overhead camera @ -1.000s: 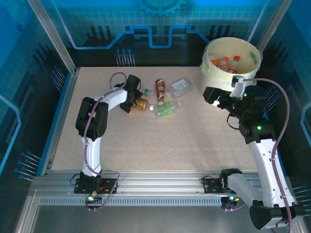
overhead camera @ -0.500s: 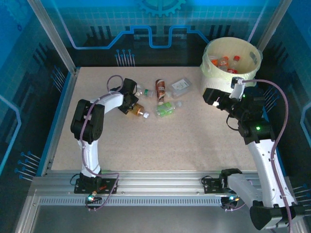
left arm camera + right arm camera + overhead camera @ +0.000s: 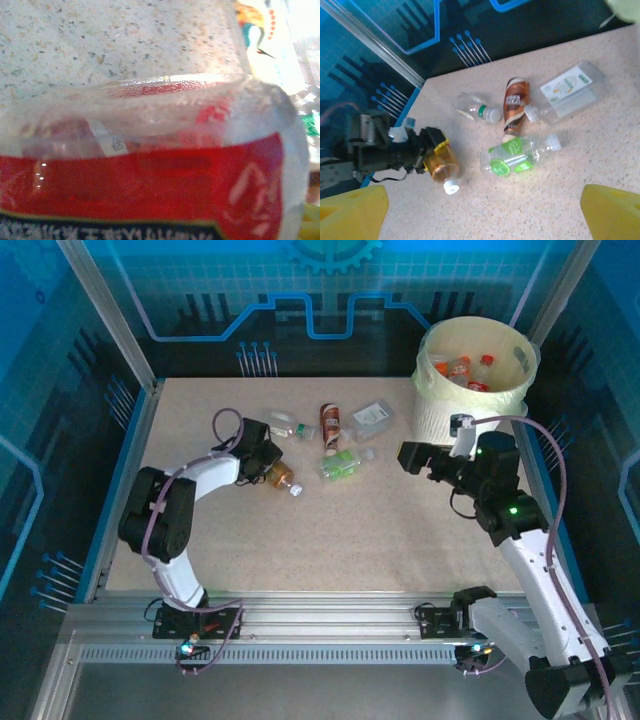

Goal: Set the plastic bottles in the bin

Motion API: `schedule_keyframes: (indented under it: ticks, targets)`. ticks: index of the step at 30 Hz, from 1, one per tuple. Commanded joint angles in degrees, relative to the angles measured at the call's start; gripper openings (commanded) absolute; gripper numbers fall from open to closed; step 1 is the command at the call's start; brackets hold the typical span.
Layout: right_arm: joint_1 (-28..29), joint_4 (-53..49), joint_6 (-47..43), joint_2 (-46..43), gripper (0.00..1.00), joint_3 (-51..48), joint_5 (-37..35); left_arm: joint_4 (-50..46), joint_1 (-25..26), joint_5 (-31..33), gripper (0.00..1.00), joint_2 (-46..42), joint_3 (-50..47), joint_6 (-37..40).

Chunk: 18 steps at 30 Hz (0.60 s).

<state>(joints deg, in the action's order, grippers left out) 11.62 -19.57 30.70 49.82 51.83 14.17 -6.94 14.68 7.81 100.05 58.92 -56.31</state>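
Note:
My left gripper is shut on an amber plastic bottle with a white cap, left of the table's middle. Its red label sits close up in the left wrist view. In the right wrist view the left gripper has yellow pads on both sides of this bottle. Loose on the table lie a small clear bottle, a brown-labelled one, a flat clear one and a green-labelled one. My right gripper hangs open and empty to their right, its fingertips apart. The bin stands far right with bottles inside.
Blue glass walls and aluminium posts enclose the speckled table. The loose bottles cluster at the back centre, between the two grippers. The metal rail with both arm bases runs along the near edge.
My left gripper has closed on the amber bottle and drawn it left and nearer. The right arm has swung left from the bin, its gripper still open.

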Motion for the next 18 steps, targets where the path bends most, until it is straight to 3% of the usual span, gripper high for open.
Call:
schedule_keyframes:
  ticks: [1,4,8,18]
  targets:
    - [3.4,5.0,2.4,-0.6,1.00,-3.3,-4.2,9.9,0.6,-4.6,0.51,-6.0,-3.9,3.6]
    - [6.3,7.8,2.9,-0.7,1.00,-6.0,-6.6,14.0,1.8,-7.9,0.51,-10.1,-6.7,5.7]
    - [8.3,9.8,2.7,1.0,1.00,-7.3,-3.6,16.1,4.9,-11.3,0.50,-14.7,-7.6,8.4]
    - [10.9,16.2,4.3,9.7,1.00,-6.1,15.0,33.9,13.4,-20.9,0.50,-20.5,-9.3,10.2]
